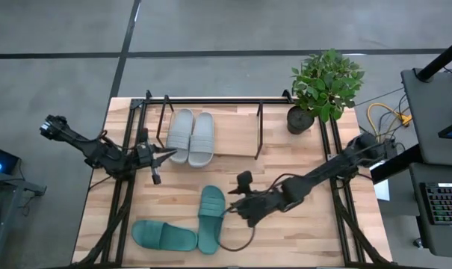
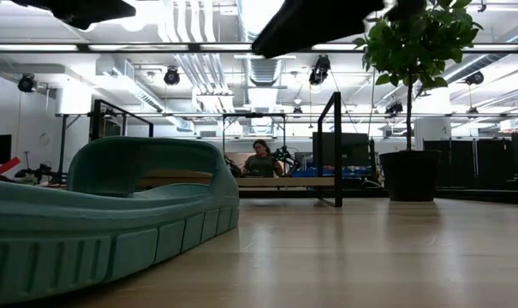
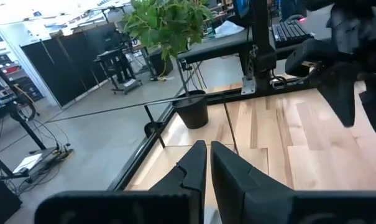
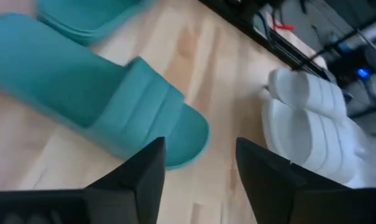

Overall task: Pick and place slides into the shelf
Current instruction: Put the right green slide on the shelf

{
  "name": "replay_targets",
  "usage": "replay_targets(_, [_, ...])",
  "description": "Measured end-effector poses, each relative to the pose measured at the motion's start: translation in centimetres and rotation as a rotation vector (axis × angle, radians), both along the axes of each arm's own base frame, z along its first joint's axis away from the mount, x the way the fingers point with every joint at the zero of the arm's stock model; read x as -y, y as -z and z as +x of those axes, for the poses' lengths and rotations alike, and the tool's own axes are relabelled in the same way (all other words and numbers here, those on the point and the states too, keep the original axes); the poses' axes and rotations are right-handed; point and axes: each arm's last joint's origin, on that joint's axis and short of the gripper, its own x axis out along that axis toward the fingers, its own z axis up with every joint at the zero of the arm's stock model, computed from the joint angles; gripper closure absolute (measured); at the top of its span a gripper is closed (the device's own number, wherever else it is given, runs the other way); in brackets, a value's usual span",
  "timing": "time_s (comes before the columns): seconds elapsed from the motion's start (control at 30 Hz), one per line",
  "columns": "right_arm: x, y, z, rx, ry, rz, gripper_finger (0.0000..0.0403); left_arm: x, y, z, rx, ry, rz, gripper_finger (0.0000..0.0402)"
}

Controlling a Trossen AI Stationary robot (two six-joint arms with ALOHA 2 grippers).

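Wide wooden desk (image 1: 285, 239) underneath it all, seen from straight overhead. Black-tube shelf (image 1: 259, 127) along the far edge, light board inside. Potted plant (image 1: 326, 82) at the far right corner, just beside the shelf's end.

Two grey slides (image 1: 191, 136) side by side on the shelf's left part, touching each other. Two teal slides on the bare desk near the front: one (image 1: 211, 217) pointing toward the shelf, the other (image 1: 164, 236) lying crosswise at the front-left, its end against the first one's heel. Low camera filled on its left by a teal slide's (image 2: 113, 214) sole and strap; a seated person (image 2: 260, 159) far back in the room.

Right arm stretched in from the right edge, right tool (image 1: 237, 211) just beside the upright teal slide's right flank. Fingers spread apart in the wrist camera (image 4: 194, 180), nothing between them, teal strap (image 4: 138, 102) right ahead and the grey pair (image 4: 312, 124) beyond. Not gripping.

Left arm off by the desk's left edge, left tool (image 1: 166, 153) pointing at the grey pair, close to the nearer one. Clenched tight on nothing, fingers (image 3: 194, 165) pressed together in the wrist camera.
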Motion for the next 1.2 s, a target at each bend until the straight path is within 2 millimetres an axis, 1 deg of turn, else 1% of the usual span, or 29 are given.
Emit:
replay_targets(0.1, [-0.7,-0.3,1.5,-0.041,0.049,0.006,0.0204,-0.1,0.0,-0.3,0.009,0.001,-0.001,0.0394])
replay_targets(0.23, [-1.5,-0.5,3.1,-0.085,0.100,0.057,0.0203,-0.3,0.0,-0.5,0.018,0.001,-0.005,0.0394])
replay_targets(0.3, [-2.1,-0.4,3.8,-0.104,0.077,0.106,0.0205,-0.3,-0.1,-0.6,0.018,0.001,0.009,0.0394])
replay_targets(0.43, [-3.1,0.9,5.0,-0.180,-0.041,0.167,0.0209,-0.3,0.0,-0.5,0.014,0.001,0.014,0.0394])
replay_targets(0.53, [-3.1,1.5,5.2,-0.204,-0.029,0.166,0.0208,-0.3,0.0,-0.5,0.010,0.002,0.017,0.0394])
replay_targets(0.97, [-2.3,0.1,5.6,-0.156,-0.058,0.131,0.0209,-0.2,0.5,-0.3,-0.004,0.002,0.021,0.0394])
replay_targets(1.07, [-2.1,-0.1,5.9,-0.133,-0.046,0.151,0.0208,-0.2,0.4,-0.3,0.005,0.001,0.016,0.0394])
replay_targets(1.2, [-1.9,-0.3,6.7,-0.057,-0.010,0.226,0.0210,-0.2,0.4,-0.3,0.005,0.001,0.016,0.0394])
